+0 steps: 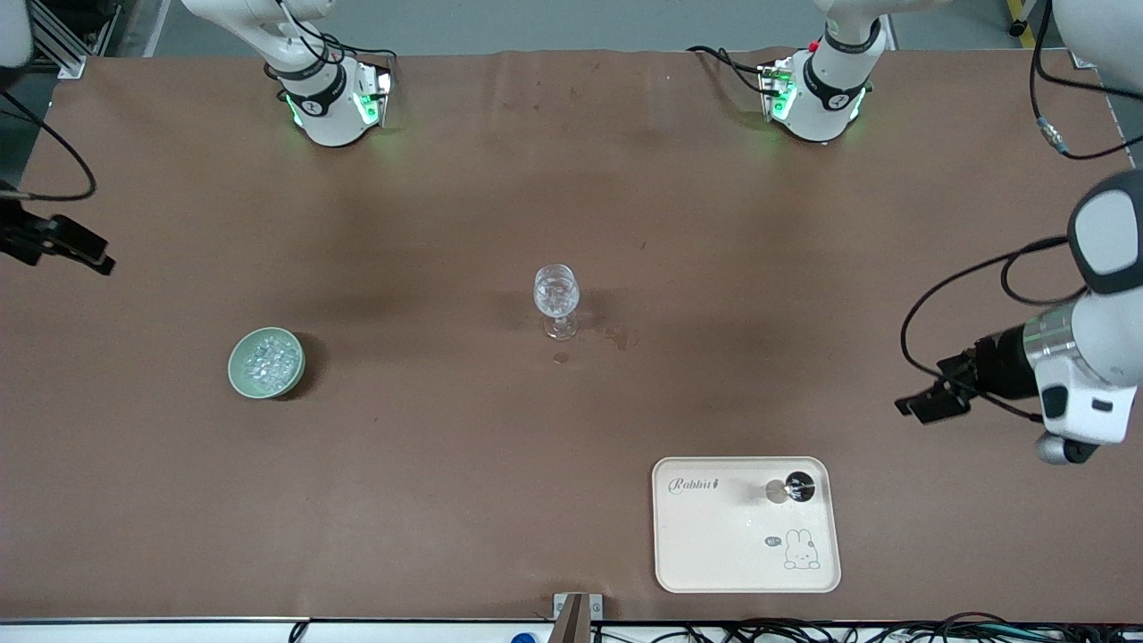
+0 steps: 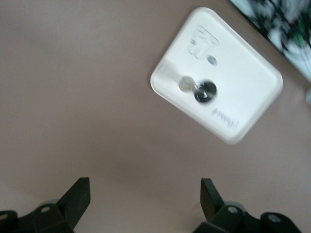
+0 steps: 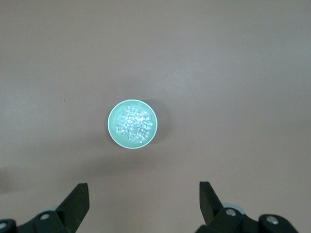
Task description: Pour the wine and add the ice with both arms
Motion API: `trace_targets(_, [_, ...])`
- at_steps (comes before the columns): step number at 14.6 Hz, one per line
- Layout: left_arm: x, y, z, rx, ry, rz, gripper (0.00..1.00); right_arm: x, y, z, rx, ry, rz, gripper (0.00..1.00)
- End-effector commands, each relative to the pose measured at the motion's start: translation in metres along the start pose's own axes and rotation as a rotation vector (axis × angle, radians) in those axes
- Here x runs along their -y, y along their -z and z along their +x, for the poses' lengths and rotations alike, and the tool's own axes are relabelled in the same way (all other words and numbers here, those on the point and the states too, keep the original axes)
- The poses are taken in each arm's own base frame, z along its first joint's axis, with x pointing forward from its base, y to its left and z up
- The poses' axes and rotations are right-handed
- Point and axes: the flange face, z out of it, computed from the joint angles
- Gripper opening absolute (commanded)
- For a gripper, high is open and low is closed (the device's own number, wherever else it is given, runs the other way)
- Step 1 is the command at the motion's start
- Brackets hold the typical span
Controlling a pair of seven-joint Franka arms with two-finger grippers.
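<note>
Glassy little cubes of ice fill the green bowl that sits on the brown desk just ahead of my right hand, whose fingers stand wide apart and empty. I judge the cubes light, hard and slippery, too small to pinch singly between such broad fingers; the surer hold looks to be on the bowl itself, by its rim or across its walls, so the ice can be tipped out. The bowl looks like glazed ceramic, stiff and smooth, and it may slide if I squeeze only lightly.

My left hand hangs over bare desk toward the left arm's end, fingers likewise spread and holding nothing. Ahead of it lies a white tray with a rabbit drawing, carrying a small black round thing with a shiny top that casts a shadow; I cannot tell what it is. It stands upright on the tray, apart from its edges.

Between my two hands, well apart from both, stands the clear stemmed glass, upright, with something glinting inside. It is thin, fragile and top-heavy; I would treat the stem as the risky part, since a knock from the bowl could topple it. Dark spots mark the desk just beside its foot. Nothing stands between the bowl and the glass, nor between the tray and the glass.
</note>
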Motion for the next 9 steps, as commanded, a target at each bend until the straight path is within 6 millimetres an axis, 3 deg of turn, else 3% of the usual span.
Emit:
trace_targets(1, [0.006, 0.036, -0.034, -0.025, -0.208, 0.079, 1.00, -0.008, 0.047, -0.002, -0.031, 0.013, -0.012, 1.00])
trace_targets(3, [0.013, 0.068, -0.055, -0.056, -0.308, 0.129, 1.00, -0.006, 0.064, -0.005, -0.028, 0.018, -0.005, 1.00])
trace_targets(5, [0.026, 0.091, -0.075, -0.041, -0.413, 0.163, 1.00, -0.001, 0.064, -0.010, 0.005, 0.025, 0.001, 1.00])
trace_targets(9, [0.045, 0.116, -0.113, -0.073, -0.498, 0.235, 1.00, 0.002, 0.063, -0.002, 0.076, 0.049, 0.002, 1.00])
